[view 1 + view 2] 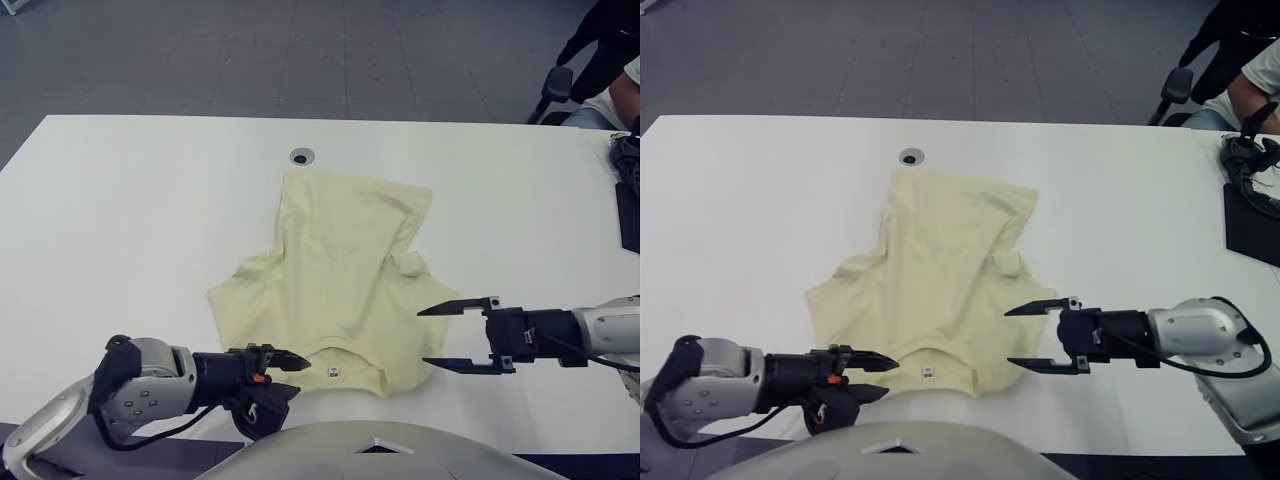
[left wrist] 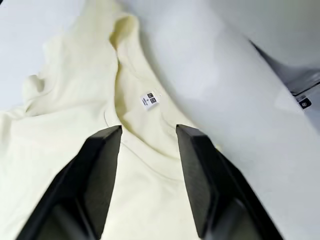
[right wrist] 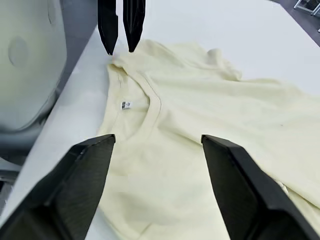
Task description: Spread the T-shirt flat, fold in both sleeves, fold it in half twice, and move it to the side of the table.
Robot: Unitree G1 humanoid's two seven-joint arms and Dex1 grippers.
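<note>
White table [image 1: 120, 200] holds a rumpled cream T-shirt [image 1: 335, 270] — spreading looks unfinished; left gripper [image 1: 297, 377] and right gripper [image 1: 424, 338], both agape, should pinch its shoulders.

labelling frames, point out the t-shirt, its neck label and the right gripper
T-shirt [image 1: 330, 270], left eye view, mid body
neck label [image 2: 149, 100], left wrist view, tag centre
right gripper [image 1: 421, 337], left eye view, between fingertips

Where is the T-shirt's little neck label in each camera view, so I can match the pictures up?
Left eye view: neck label low, near the middle.
Right eye view: neck label low, left of middle.
Left wrist view: neck label just beyond the left gripper's open fingers.
Right wrist view: neck label beyond the right gripper, toward the left gripper.
Shared landmark: the collar beside it.
</note>
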